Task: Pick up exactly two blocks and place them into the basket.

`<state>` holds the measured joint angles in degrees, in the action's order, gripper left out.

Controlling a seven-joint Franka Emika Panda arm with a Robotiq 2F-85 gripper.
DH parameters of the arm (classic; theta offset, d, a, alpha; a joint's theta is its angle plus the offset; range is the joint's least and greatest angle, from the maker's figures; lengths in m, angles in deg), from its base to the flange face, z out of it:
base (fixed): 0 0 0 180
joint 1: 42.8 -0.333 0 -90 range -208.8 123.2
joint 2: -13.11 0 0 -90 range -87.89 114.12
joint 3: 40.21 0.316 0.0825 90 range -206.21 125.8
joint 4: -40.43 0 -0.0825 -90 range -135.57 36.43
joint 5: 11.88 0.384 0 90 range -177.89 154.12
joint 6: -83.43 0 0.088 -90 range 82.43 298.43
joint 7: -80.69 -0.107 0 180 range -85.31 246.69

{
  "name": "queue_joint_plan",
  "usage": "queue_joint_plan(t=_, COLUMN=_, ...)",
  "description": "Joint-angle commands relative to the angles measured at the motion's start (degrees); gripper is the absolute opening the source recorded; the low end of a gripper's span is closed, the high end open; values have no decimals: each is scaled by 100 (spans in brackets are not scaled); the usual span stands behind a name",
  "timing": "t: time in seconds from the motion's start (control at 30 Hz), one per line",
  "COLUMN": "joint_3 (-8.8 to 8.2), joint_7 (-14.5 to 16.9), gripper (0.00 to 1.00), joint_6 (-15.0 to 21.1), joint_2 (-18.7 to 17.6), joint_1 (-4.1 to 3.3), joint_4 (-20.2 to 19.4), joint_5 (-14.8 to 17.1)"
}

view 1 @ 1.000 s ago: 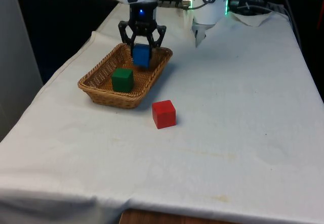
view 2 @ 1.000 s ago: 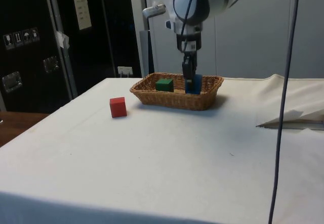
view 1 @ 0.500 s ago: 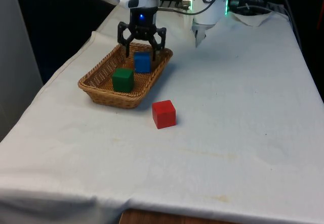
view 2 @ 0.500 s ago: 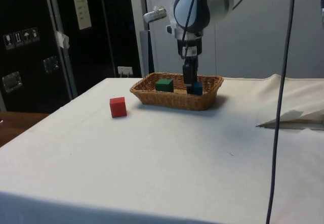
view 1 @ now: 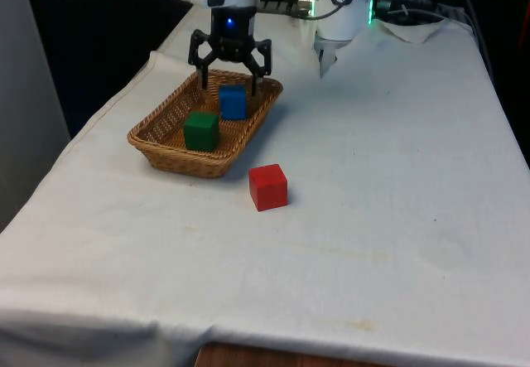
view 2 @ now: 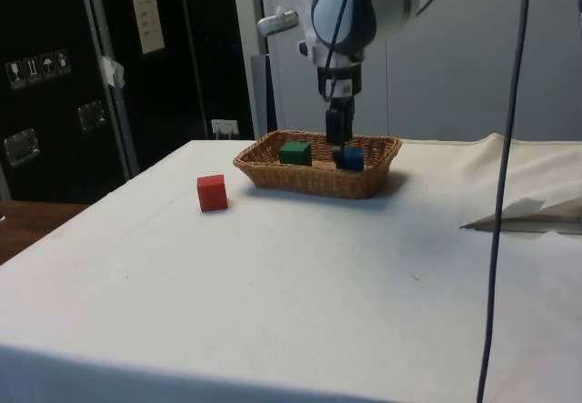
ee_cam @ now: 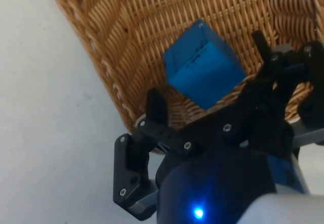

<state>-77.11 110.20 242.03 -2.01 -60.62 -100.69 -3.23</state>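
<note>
I'm seeing the basket (view 1: 166, 153) holding the green block (view 1: 200, 130) and blue block (view 1: 233, 101); the gripper (view 1: 230, 77) is hovering above the basket, jaws released.

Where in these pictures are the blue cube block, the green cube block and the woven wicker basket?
blue cube block (view 1: 233, 103): front view, on its front face.
green cube block (view 1: 200, 132): front view, on its front face.
woven wicker basket (view 1: 184, 161): front view, on its near outer wall.

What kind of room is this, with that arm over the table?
Probably a robotics lab: a gripper hangs open above a wicker basket holding toy blocks, on a cloth-covered table, with dark equipment cabinets behind.
</note>
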Motion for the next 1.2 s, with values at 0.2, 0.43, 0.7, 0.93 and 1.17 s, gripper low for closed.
queue_joint_plan(t=0.2, joint_3=-109, joint_7=-92, gripper=100, joint_6=-183, joint_2=384, joint_1=-40, joint_4=-52, joint_5=-138)
queue_joint_plan(t=0.43, joint_3=-149, joint_7=-195, gripper=100, joint_6=-390, joint_2=756, joint_1=-29, joint_4=-57, joint_5=-298)
queue_joint_plan(t=0.7, joint_3=-52, joint_7=-435, gripper=100, joint_6=-539, joint_2=1197, joint_1=-52, joint_4=-126, joint_5=-447)
queue_joint_plan(t=0.93, joint_3=178, joint_7=-642, gripper=100, joint_6=-584, joint_2=1558, joint_1=-46, joint_4=-275, joint_5=-510)
queue_joint_plan(t=1.17, joint_3=498, joint_7=-1100, gripper=100, joint_6=-539, joint_2=1736, joint_1=-52, joint_4=-367, joint_5=-705)
